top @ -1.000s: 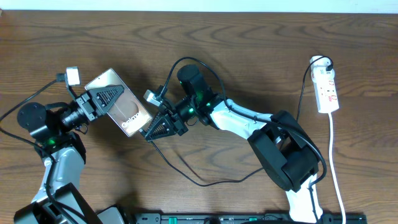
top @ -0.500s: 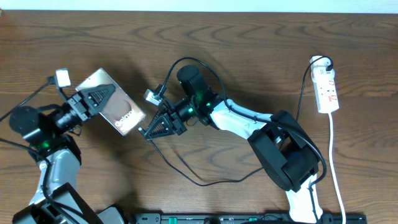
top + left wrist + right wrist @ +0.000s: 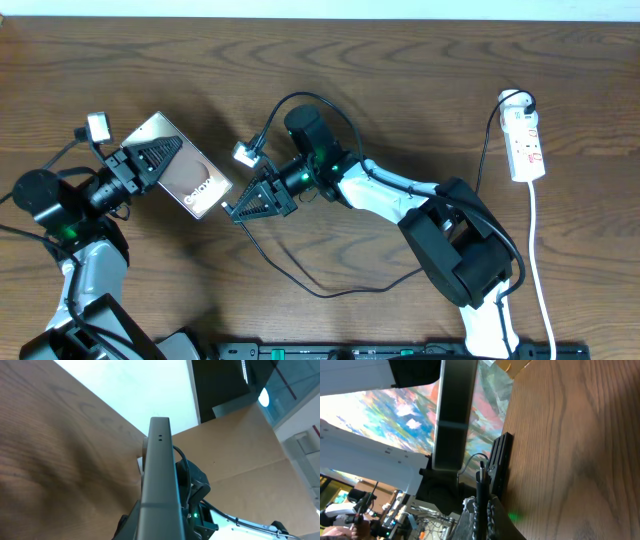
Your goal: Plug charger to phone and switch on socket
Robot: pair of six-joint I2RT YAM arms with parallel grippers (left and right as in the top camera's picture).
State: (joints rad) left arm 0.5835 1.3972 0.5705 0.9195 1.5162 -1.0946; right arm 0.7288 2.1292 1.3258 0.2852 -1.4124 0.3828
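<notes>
My left gripper (image 3: 150,158) is shut on the phone (image 3: 188,172) and holds it tilted above the table at the left. In the left wrist view the phone (image 3: 159,470) shows edge-on, running up from the left gripper (image 3: 158,532). My right gripper (image 3: 243,207) is shut on the charger's plug tip (image 3: 481,482), which points at the phone's lower end with a small gap between. The phone's edge (image 3: 452,415) stands ahead of the right gripper (image 3: 483,510). The charger's black cable (image 3: 340,292) trails over the table toward the white socket (image 3: 526,145) at the far right.
The socket's white cord (image 3: 541,270) runs down the right side to the front edge. The right arm (image 3: 400,200) stretches across the middle of the wooden table (image 3: 400,70). A black rail (image 3: 400,350) lies along the front edge.
The left gripper has carried the phone to the left, away from the right gripper. The right gripper has barely moved with the plug tip.
</notes>
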